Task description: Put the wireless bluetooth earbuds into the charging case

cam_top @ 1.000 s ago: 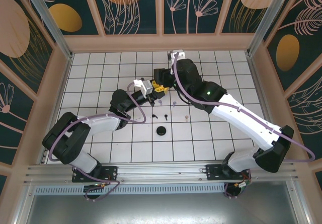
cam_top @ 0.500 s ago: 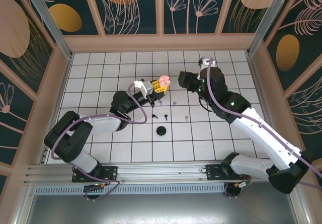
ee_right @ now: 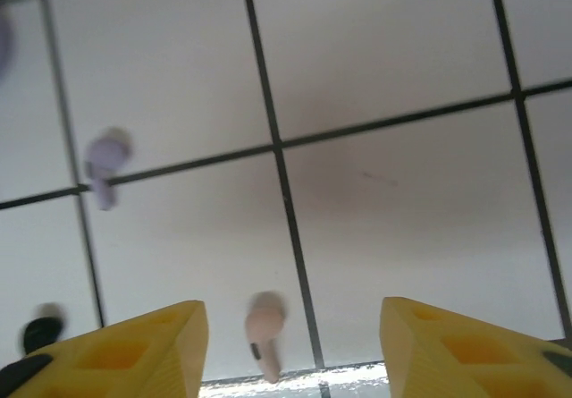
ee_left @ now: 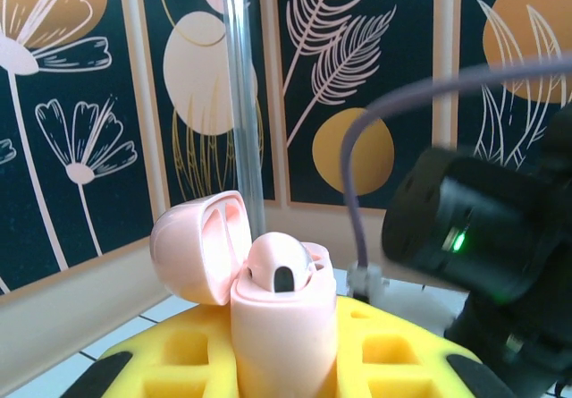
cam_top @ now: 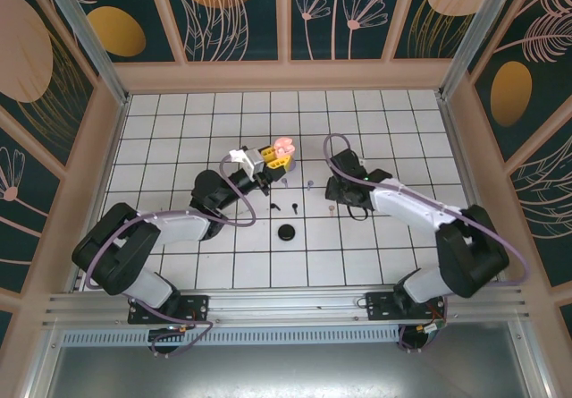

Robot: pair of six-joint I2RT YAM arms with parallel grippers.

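**Top and wrist views, early in the task.** The left gripper [cam_top: 275,158] is clamped on a glossy pale-pink plastic charging case [ee_left: 284,326]. It holds the case upright above the white tiled table [cam_top: 179,121], with the hinged lid [ee_left: 192,246] thrown back. Its yellow ridged fingers [ee_left: 170,358] press the case body from both sides.

In the left wrist view, a rounded pink dome with a dark slot sits in the mouth of the case. This is judged to be one pink earbud already seated. Whether the second socket is filled cannot be told.

The right gripper [ee_right: 290,340] hangs low over the table with its yellow fingertips [ee_right: 134,344] apart and holding nothing. A tiny pale-pink stemmed earbud [ee_right: 264,331] lies on the tile between them. It rests on its side, bulb away from the camera and stem towards it, blurred by closeness. Picking it up is judged to be the step in hand.

Left to do: two tiny lilac stemmed earbuds [cam_top: 284,182] and two tiny black stemmed earbuds [cam_top: 275,207] lie loose and apart on the tiles. They sit between the grippers, near a round black coin-like case [cam_top: 286,232] that lies flat. At best, one earbud of the six is judged to be housed.
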